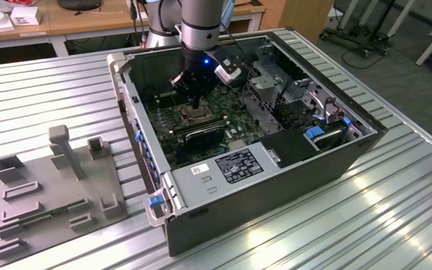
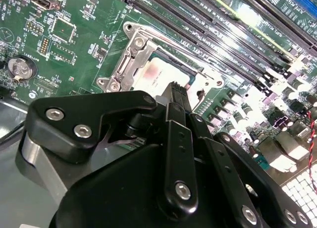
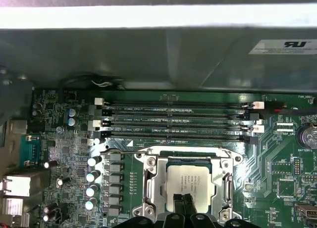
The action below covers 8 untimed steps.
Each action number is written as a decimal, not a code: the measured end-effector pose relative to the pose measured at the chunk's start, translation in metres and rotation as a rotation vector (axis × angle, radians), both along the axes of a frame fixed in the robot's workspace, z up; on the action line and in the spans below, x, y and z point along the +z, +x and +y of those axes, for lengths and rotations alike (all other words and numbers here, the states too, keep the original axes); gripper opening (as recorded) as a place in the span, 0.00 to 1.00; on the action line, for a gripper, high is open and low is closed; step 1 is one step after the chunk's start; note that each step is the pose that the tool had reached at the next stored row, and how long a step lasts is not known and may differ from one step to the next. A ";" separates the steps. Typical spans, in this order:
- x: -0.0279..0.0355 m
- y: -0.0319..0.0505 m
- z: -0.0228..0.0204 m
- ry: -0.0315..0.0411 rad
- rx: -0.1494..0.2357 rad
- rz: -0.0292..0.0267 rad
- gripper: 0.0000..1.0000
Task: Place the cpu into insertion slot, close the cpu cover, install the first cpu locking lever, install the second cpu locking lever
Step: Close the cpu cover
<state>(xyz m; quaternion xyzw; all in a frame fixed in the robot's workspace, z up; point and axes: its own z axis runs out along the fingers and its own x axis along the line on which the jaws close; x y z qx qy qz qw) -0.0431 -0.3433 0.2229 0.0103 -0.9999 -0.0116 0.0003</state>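
The cpu (image 3: 190, 184), a grey square chip, lies in the insertion slot (image 1: 196, 116) on the green motherboard (image 3: 277, 168). The silvery cpu cover (image 3: 152, 188) lies flat around it, and the chip shows through its window in both wrist views. My gripper (image 3: 183, 202) hangs just over the chip's near edge, its two black fingertips (image 2: 176, 92) pressed together with nothing between them. A thin metal lever rod (image 3: 119, 145) runs beside the socket's corner.
Long black memory slots (image 3: 178, 121) run alongside the socket. The open computer case (image 1: 276, 163) walls the board in on all sides, with a drive cage (image 1: 276, 95) at the exterior view's right. A grey fixture tray (image 1: 51, 191) lies on the slatted table.
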 end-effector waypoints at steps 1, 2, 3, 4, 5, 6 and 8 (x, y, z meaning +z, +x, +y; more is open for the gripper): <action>-0.0001 -0.0008 0.0000 -0.0001 0.000 -0.0041 0.10; -0.0005 -0.0022 0.0000 -0.0001 0.000 -0.0105 0.10; -0.0009 -0.0040 0.0000 0.0000 0.000 -0.0176 0.10; -0.0013 -0.0061 0.0000 0.0000 0.000 -0.0247 0.10; -0.0016 -0.0078 0.0000 0.0000 0.000 -0.0303 0.10; -0.0019 -0.0091 0.0000 0.0001 0.000 -0.0343 0.10; -0.0019 -0.0096 0.0001 0.0001 0.000 -0.0356 0.10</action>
